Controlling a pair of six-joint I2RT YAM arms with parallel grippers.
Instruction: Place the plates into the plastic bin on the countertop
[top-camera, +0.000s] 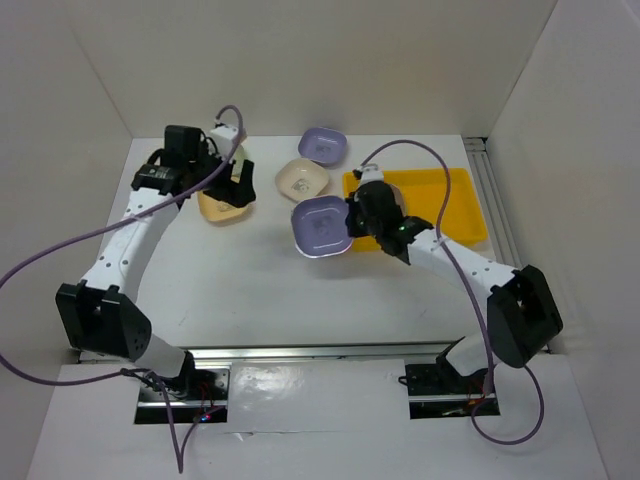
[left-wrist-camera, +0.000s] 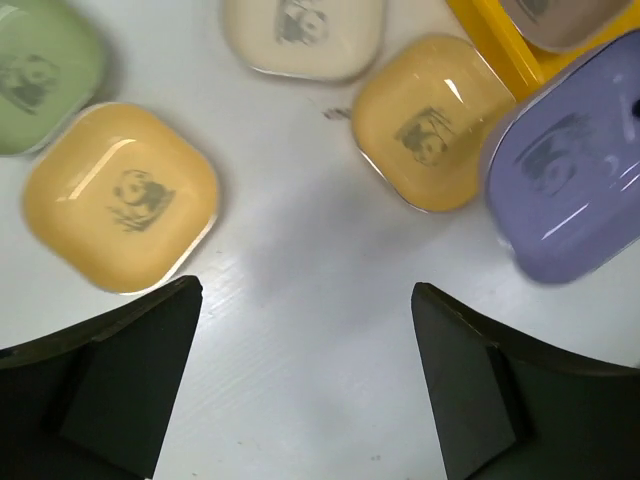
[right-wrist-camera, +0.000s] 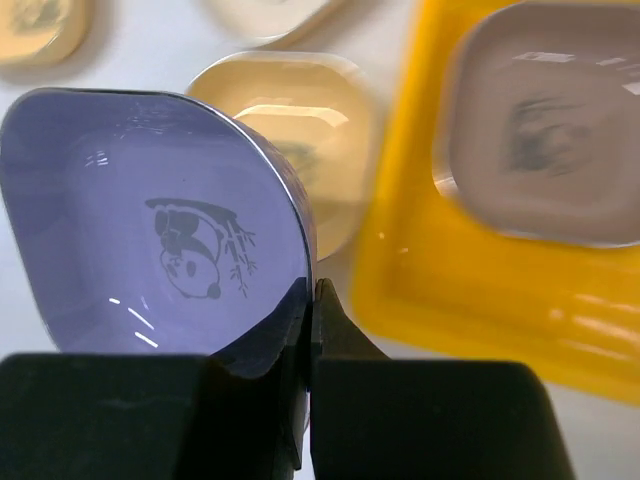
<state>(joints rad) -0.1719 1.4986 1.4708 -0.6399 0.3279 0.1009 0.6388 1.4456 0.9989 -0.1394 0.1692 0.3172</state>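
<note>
Right gripper (right-wrist-camera: 312, 300) is clamped on the thin rim of a lavender plate (right-wrist-camera: 150, 230), held tilted above the countertop (top-camera: 250, 270) — an edge pinch, probably to carry it over the low wall of the plastic bin (right-wrist-camera: 420, 290) just beside it. One brownish plate (right-wrist-camera: 545, 120) lies inside. Left gripper (left-wrist-camera: 305, 330) has its jaws wide apart, empty, over bare surface near a yellow plate (left-wrist-camera: 120, 195). Farther back, a green plate (left-wrist-camera: 40, 70) is cut off at the frame edge — and from above the right arm hides part of the bin.
</note>
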